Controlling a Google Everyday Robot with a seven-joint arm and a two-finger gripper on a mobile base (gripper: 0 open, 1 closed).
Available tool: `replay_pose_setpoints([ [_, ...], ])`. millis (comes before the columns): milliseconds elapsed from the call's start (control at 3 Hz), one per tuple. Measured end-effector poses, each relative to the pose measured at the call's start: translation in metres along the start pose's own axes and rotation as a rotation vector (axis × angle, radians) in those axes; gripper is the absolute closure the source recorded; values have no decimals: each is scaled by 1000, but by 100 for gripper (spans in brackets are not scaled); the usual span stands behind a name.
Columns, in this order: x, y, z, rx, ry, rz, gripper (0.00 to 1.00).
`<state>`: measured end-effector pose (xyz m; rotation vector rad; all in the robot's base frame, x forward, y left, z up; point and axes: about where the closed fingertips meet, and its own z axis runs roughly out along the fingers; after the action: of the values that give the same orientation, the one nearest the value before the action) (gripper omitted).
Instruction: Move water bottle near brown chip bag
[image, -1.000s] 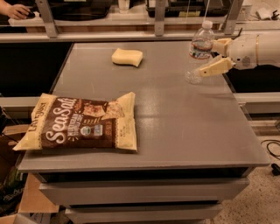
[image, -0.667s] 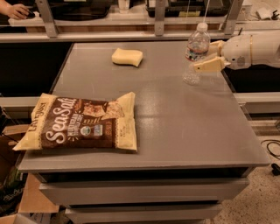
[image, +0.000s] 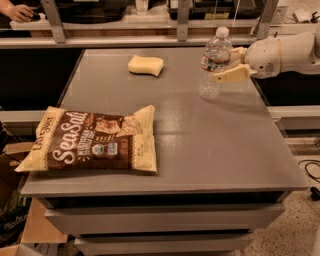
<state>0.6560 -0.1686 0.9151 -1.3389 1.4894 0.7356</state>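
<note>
Grey table (image: 210, 150) seen from its front edge, with two drawer-like tiers below the top. Nearest, at the front left corner, lies one brown chip bag (image: 90, 140), flat, face up and sealed, its "Sea Salt" script readable; its contents are not visible. Farther back, at the right side of the top, one water bottle (image: 214, 56) stands upright with its white cap on; the wall is clear, but the fill level cannot be told, nor whether the base touches the surface. The gripper (image: 226, 64) reaches in from the right on a white arm (image: 280, 52), one cream finger crossing the bottle's near side below the label and the other behind it, so that the jaws are clamped on the bottle's mid-body. Bottle and bag are well apart, at opposite corners of the table. Toward the far edge, left of the bottle, lies one pale yellow sponge (image: 145, 65), apart from both. Beyond the table, at the upper left, a person's hand (image: 17, 11) rests on a counter. Count: one bag, one bottle, one sponge, one gripper.
</note>
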Motion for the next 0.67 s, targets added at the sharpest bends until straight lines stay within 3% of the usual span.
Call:
replay_pose_setpoints([
  [667, -22, 68, 23, -276, 19, -43, 100],
])
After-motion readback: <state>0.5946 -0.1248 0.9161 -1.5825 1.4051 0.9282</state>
